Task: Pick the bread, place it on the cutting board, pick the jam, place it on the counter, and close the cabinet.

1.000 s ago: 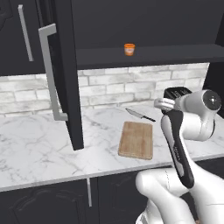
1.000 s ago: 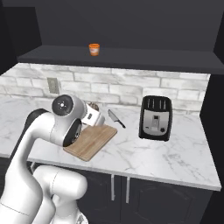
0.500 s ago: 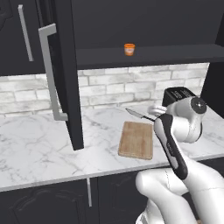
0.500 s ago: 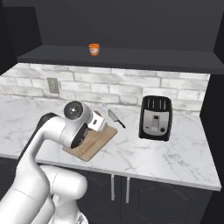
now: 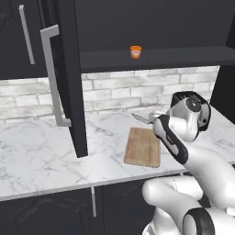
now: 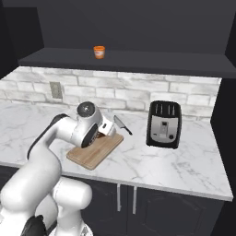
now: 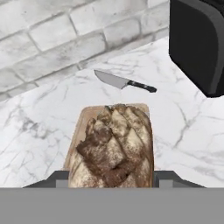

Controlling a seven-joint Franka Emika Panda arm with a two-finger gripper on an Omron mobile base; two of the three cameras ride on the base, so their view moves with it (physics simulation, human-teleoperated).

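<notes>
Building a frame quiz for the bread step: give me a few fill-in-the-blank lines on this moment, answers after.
1. The gripper is shut on the ____.
2. The jam stands on the shelf of the open ____.
3. On the counter, the knife lies between the cutting board and the ____ wall.
4. The black toaster stands to the ____ of the cutting board in the right base view.

Missing words: bread; cabinet; brick; right

A dark-brown, flour-dusted bread (image 7: 114,146) with tan crust above a light-brown wooden cutting board (image 5: 143,147) on the white, grey-veined marble counter (image 5: 36,151); an orange jam (image 5: 135,51) on the near-black cabinet (image 5: 69,69) shelf; a black-and-silver toaster (image 6: 164,123) near the counter's back edge.
</notes>
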